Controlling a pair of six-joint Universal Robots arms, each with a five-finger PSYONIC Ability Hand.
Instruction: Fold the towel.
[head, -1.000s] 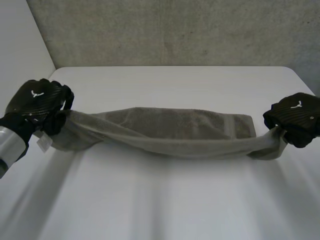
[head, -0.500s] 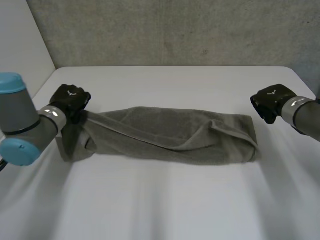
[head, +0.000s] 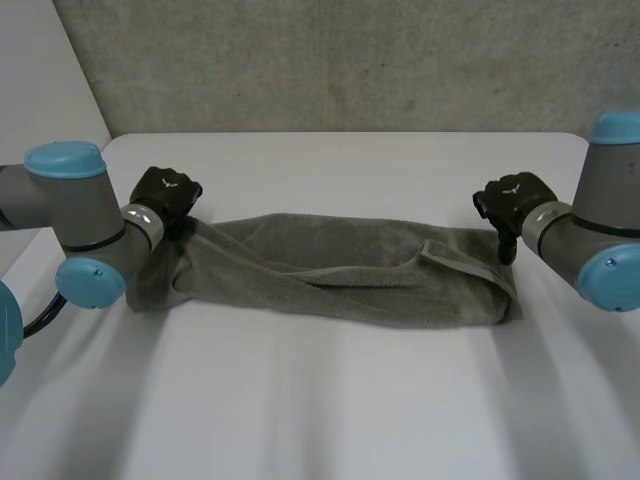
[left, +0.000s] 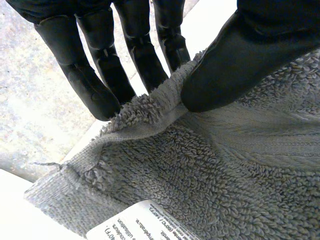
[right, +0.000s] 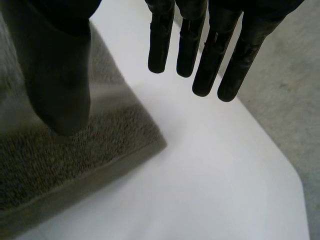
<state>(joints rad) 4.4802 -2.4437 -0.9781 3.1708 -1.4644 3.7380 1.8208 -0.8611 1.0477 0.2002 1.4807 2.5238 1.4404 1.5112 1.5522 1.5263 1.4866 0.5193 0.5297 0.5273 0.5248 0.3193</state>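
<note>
The grey towel (head: 340, 270) lies as a long folded band across the middle of the white table (head: 330, 410). My left hand (head: 165, 192) is at its left end. In the left wrist view the thumb (left: 240, 55) presses the towel's edge (left: 150, 107) against the fingers (left: 100, 70), so the cloth is pinched; a white label (left: 145, 225) shows near that corner. My right hand (head: 512, 198) is at the far right corner. Its fingers (right: 210, 55) are straight and spread away from the thumb (right: 60, 75), which hovers over the towel's corner (right: 115, 145) without holding it.
A grey concrete wall (head: 350, 60) stands behind the table's far edge (head: 340, 134). The table's left edge runs close to my left arm (head: 70, 205). My right arm (head: 600, 250) reaches in over the right side. Bare tabletop lies in front of the towel.
Both hands moved away from me and down, laying the stretched towel on the table. The right hand opened and let go of its corner. The left hand still pinches its end.
</note>
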